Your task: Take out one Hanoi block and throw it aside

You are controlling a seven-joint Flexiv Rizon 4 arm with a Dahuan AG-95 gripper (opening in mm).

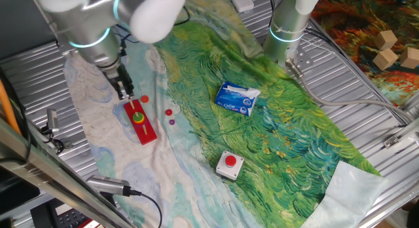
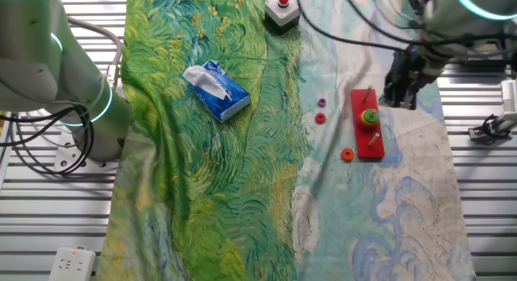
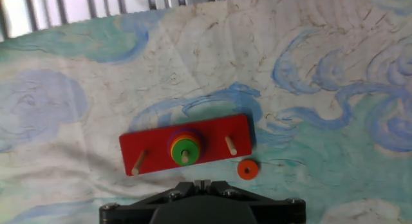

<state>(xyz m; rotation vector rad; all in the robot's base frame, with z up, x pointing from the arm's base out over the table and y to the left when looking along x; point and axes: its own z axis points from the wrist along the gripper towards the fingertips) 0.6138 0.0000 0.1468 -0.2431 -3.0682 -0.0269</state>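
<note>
The green Hanoi block (image 3: pixel 185 151) sits on top of a short stack of wider discs, threaded on the middle peg of the red rectangular board (image 3: pixel 154 147); a yellow rim and darker rims show around its edge. The two outer pegs (image 3: pixel 229 145) of the board stand bare. The board lies flat on the pale, blue-swirled part of the painted cloth (image 1: pixel 98 110) that covers the bench (image 1: pixel 39 57). An orange disc (image 3: pixel 248 168) lies on the cloth just beside one end of the board, apart from it. In the other fixed view a red disc (image 2: pixel 321 117) and a purple disc (image 2: pixel 321 102) lie near the board's long edge, on the side toward the green part of the cloth. The claw (image 1: pixel 124 92) hangs above the cloth close to one end of the board, touching nothing and holding nothing; how far its fingers stand apart cannot be told, since the hand view shows only the black housing at the bottom edge. Bare cloth surrounds the board on its other sides. A blue tissue pack (image 1: pixel 237 98) and a red push button in a white box (image 1: pixel 230 164) lie well apart on the green part. Ribbed metal bench surface shows beyond the cloth edges.
</note>
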